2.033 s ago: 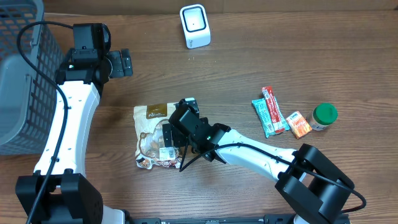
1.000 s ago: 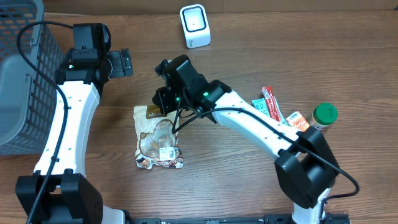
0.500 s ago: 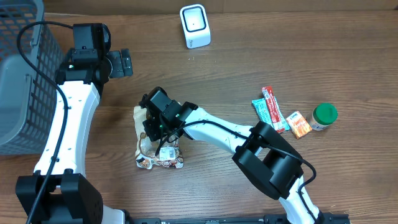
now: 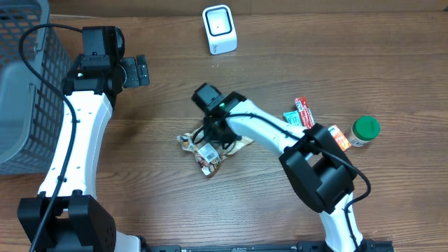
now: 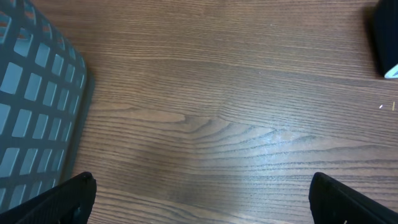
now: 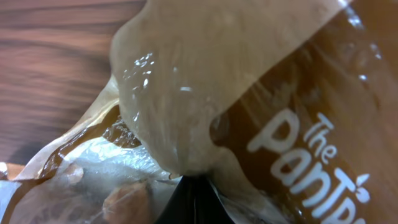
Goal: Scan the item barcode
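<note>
The item is a brown and clear snack bag printed "The Pantry", bunched up near the table's middle with a white label facing up. My right gripper is shut on the bag's film; in the right wrist view the black fingertips pinch a fold of it. The white scanner stands at the back, apart from the bag. My left gripper hovers open over bare wood at the back left, its fingers spread wide with nothing between them.
A grey mesh basket fills the left side, its wall near my left gripper. At the right lie snack bars, an orange packet and a green-lidded jar.
My right gripper has closed on the bag and dragged it to the right; the bag went from lying flat to bunched up. The left arm has not moved.
</note>
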Action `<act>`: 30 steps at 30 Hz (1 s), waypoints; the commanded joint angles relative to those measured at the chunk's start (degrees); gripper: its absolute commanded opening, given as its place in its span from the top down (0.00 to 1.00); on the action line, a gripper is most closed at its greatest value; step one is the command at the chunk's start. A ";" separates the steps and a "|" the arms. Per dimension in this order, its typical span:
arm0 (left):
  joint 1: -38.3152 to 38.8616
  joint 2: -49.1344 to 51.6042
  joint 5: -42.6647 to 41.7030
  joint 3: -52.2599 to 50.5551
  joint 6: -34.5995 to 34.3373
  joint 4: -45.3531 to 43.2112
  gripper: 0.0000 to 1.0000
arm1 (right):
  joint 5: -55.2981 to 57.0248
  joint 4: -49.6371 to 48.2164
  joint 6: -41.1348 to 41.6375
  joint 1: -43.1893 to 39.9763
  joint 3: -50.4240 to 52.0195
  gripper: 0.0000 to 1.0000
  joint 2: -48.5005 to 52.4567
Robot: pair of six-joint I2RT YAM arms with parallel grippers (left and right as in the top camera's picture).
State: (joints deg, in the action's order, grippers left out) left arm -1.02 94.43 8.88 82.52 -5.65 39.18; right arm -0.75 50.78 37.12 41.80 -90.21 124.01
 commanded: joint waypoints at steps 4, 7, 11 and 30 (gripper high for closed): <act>-0.09 -0.04 0.63 0.13 -0.37 -0.09 0.00 | -17.99 2.05 5.07 -1.05 0.72 0.96 0.50; -0.09 -0.04 0.63 0.13 -0.37 -0.09 0.00 | -18.60 2.93 4.85 -0.96 -0.13 0.96 -0.13; -0.09 -0.04 0.63 0.13 -0.37 -0.09 0.00 | -15.37 6.99 3.63 -2.03 -3.76 0.96 -2.84; -0.09 -0.04 0.63 0.13 -0.37 -0.09 0.00 | -3.85 8.70 4.37 8.17 6.34 0.95 -5.38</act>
State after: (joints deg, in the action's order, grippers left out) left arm -1.02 94.43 8.88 82.52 -5.63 39.18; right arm -5.85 61.45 40.49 47.62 -86.52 119.83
